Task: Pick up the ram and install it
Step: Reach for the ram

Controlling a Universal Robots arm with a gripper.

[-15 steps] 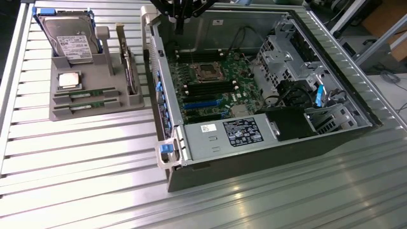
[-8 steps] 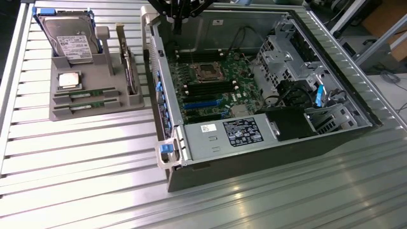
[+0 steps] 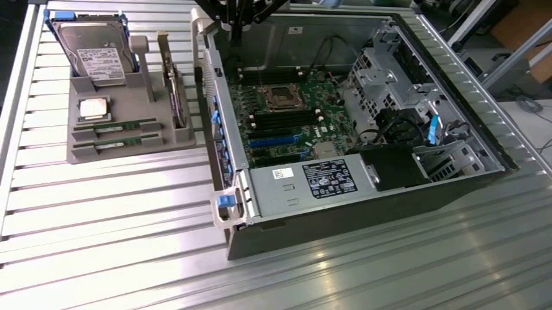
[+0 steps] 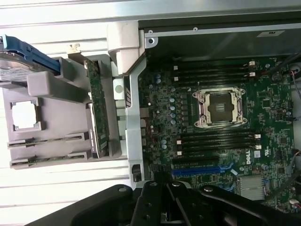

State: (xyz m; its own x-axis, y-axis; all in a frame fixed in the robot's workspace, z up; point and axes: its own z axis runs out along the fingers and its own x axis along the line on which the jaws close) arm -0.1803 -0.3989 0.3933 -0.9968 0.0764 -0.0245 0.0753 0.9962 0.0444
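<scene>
- Gripper [image 3: 239, 14] [image 4: 163, 197] hangs over the open computer case [image 3: 345, 223], above the motherboard [image 3: 267, 139]; whether it is spread or closed, I cannot tell.
- The ram [image 3: 116, 126] sits slotted in the grey holder [image 3: 129, 100] (a second stick [image 3: 115, 143] just beside it), well apart from the gripper.

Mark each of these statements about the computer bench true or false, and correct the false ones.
1. Two memory sticks lie in slots of the grey tray. True.
2. The processor socket on the motherboard holds a chip. False: the socket is empty, and the silver chip sits in the tray.
3. The hard drive stands in the tray. True.
4. The computer case is closed. False: its side is open and the motherboard shows.
</scene>
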